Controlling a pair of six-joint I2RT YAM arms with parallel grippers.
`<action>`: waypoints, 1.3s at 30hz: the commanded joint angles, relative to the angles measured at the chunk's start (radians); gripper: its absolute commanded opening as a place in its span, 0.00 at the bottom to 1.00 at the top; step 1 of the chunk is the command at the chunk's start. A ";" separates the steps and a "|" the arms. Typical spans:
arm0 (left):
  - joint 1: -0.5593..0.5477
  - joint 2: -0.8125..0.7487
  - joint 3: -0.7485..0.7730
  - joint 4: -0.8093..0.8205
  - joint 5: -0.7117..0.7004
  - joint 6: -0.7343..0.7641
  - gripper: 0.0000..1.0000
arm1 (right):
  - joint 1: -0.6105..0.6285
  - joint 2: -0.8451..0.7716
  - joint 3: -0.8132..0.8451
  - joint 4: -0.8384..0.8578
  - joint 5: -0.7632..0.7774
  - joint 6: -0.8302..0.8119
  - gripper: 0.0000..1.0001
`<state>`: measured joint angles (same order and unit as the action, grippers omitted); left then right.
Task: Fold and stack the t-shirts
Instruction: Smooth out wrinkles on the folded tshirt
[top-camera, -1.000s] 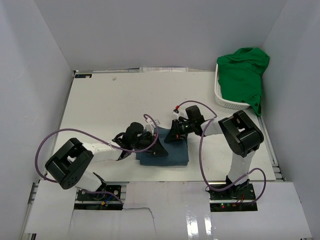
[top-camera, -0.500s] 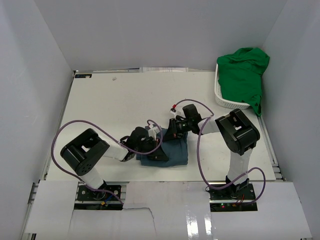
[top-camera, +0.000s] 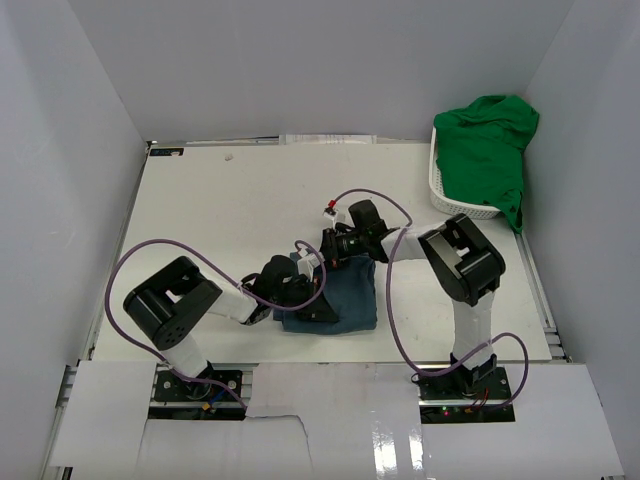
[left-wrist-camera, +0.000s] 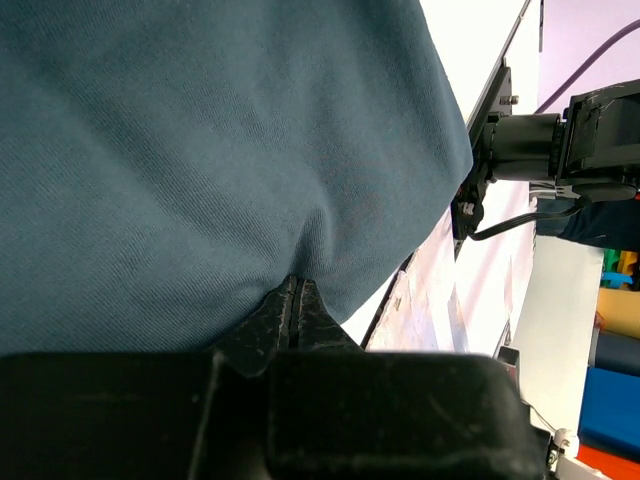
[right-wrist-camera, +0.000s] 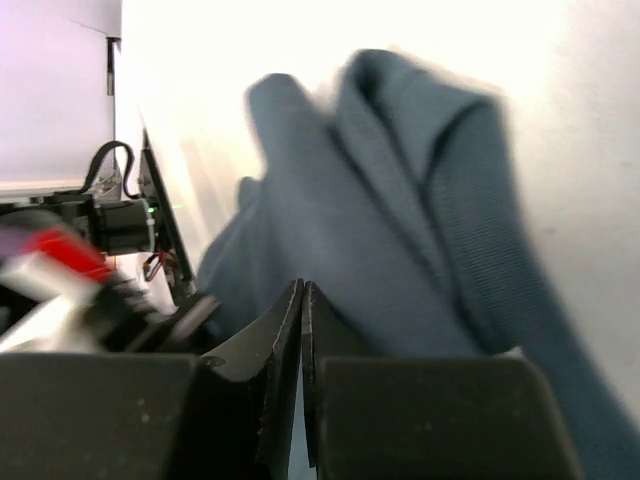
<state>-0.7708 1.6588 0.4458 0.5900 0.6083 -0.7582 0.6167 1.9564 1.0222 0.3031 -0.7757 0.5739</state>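
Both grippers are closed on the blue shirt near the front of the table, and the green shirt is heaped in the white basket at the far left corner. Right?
No: the green shirt sits heaped in the white basket at the far right corner, not the left, as the top view shows. The left gripper and right gripper are closed on the blue shirt.

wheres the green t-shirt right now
In the top view the green t-shirt is heaped in the white basket at the far right corner of the table.
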 joint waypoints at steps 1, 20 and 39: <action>-0.016 -0.004 -0.022 -0.035 -0.042 0.019 0.00 | 0.000 0.094 0.019 0.086 -0.019 0.020 0.08; -0.021 -0.060 -0.009 -0.051 -0.053 0.014 0.00 | -0.054 -0.238 0.119 -0.366 0.309 -0.197 0.08; 0.093 -0.170 0.289 -0.403 -0.050 0.131 0.00 | -0.058 -0.737 -0.370 -0.394 0.156 -0.074 0.08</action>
<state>-0.6983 1.4414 0.7349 0.2268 0.5285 -0.6788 0.5575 1.2636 0.6773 -0.1753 -0.5468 0.4625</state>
